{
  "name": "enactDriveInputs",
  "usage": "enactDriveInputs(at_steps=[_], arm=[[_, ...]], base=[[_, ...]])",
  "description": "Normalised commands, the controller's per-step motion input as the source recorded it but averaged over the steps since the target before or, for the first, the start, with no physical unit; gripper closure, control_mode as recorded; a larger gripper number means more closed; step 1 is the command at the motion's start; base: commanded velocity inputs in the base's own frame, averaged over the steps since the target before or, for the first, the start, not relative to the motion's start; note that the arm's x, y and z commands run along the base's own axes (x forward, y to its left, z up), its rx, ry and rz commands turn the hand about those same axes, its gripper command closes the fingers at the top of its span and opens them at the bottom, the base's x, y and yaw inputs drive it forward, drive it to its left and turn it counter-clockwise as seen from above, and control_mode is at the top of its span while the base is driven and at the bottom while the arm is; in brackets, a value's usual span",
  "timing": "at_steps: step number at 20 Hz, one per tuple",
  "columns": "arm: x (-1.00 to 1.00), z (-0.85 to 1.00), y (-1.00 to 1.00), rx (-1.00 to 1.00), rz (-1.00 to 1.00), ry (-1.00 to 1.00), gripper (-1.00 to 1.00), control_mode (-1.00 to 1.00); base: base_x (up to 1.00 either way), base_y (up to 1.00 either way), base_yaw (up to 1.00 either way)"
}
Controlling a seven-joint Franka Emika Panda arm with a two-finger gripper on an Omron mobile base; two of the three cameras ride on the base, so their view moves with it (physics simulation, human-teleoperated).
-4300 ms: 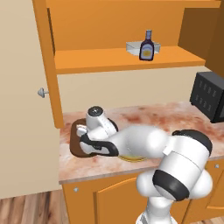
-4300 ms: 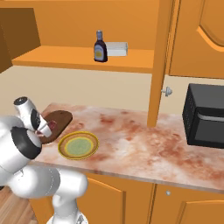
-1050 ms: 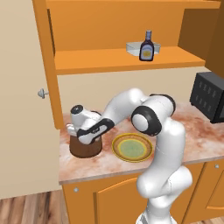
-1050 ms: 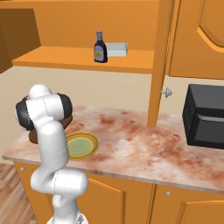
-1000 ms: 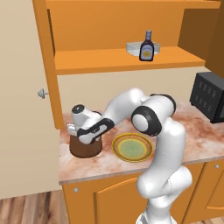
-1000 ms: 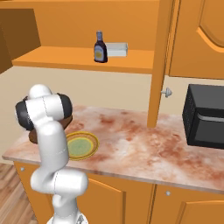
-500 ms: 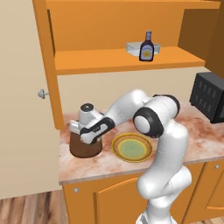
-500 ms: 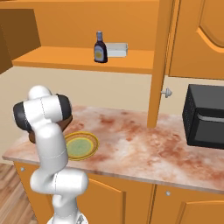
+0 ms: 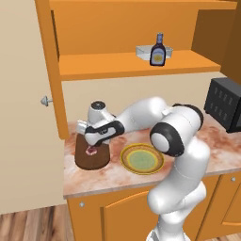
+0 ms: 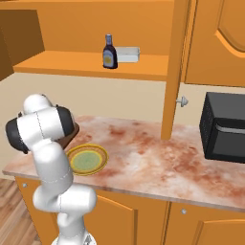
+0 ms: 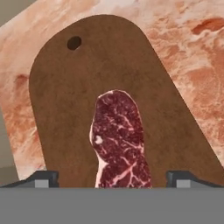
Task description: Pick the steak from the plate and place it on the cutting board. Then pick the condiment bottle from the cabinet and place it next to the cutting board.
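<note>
Surface [image 9: 207,157]: mottled pink-brown stone top over orange cupboards, wood floor at lower left. Left to right in the left base view: orange cabinet door [image 9: 23,117] with round knob, swung open; cutting board [image 9: 92,155] near the surface's left end; plate [image 9: 142,159] just beside it to the right, nothing on it; black microwave [image 9: 227,103] at far right. Cabinet [image 9: 127,66] above: condiment bottle [image 9: 157,51] upright on the shelf, touching or just in front of a clear tray [image 9: 148,50].

Steak [image 11: 119,140] lies flat on the cutting board, roughly at mid-width, hanging hole at the board's far end in the hand view.

Pincer [image 11: 112,177]: jaws wide apart, one fingertip [image 11: 43,178] on either side of the steak's near end, neither touching it. Holds nothing. It hovers directly over the board.
</note>
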Motion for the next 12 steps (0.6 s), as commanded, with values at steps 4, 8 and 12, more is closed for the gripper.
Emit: enactDriveInputs(at_steps=[4,8,12], arm=[[-0.14,0.63,0.00,0.00,0.00,0.00,-1.00,-1.00],[-0.20,0.46,0.00,0.00,0.00,0.00,-1.00,-1.00],[-0.18,-0.07,0.00,0.00,0.00,0.00,-1.00,-1.00]], base=[[0.00,0.00,0.00],[0.00,0.00,0.00],[0.00,0.00,0.00]])
